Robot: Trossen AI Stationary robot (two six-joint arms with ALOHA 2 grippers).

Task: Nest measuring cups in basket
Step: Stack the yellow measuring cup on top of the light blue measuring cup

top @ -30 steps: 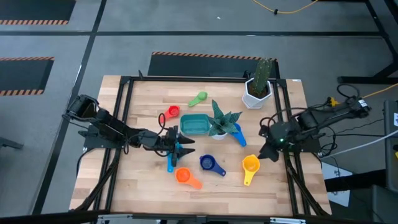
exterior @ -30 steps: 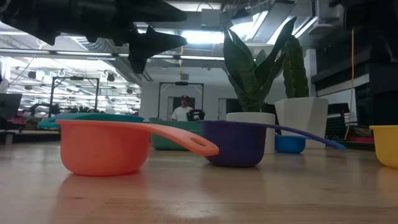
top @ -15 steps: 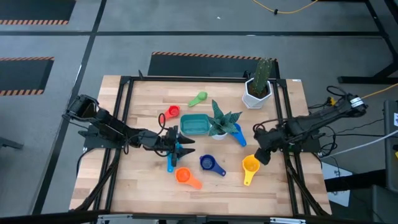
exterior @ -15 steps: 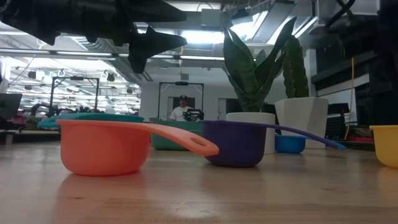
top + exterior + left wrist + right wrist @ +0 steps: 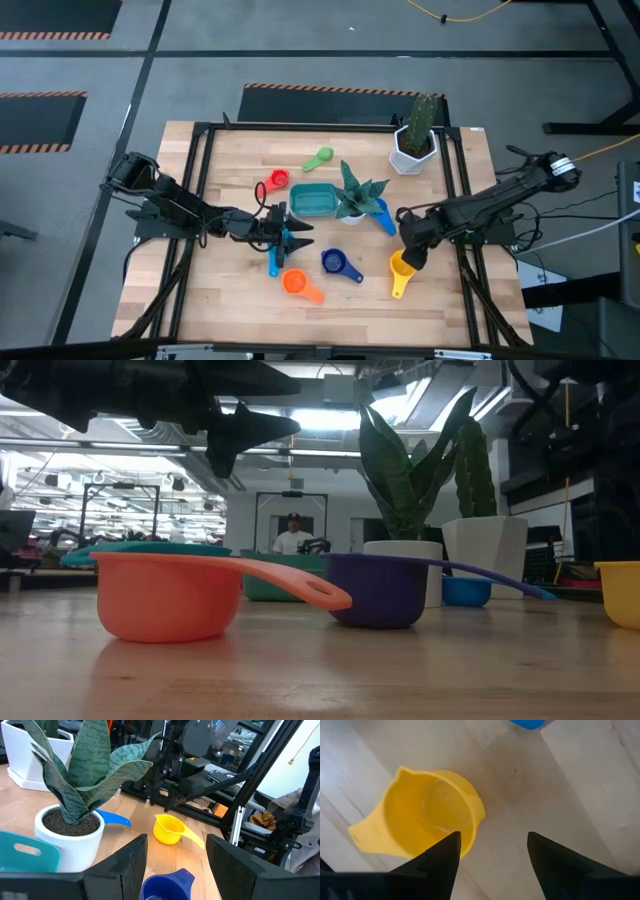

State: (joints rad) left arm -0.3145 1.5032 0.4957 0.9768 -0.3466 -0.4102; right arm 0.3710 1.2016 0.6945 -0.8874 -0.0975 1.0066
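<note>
Right of centre in the overhead frame, the right gripper [image 5: 412, 252] hangs with fingers spread over the yellow cup [image 5: 402, 266]. The left gripper [image 5: 290, 236] waits, fingers apart and empty, just below-left of the centred teal basket [image 5: 311, 201].

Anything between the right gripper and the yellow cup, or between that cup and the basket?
Nothing blocks the open right gripper; the yellow cup lies just ahead. Toward the basket, the potted plant and a blue cup sit in the direct line.
</note>
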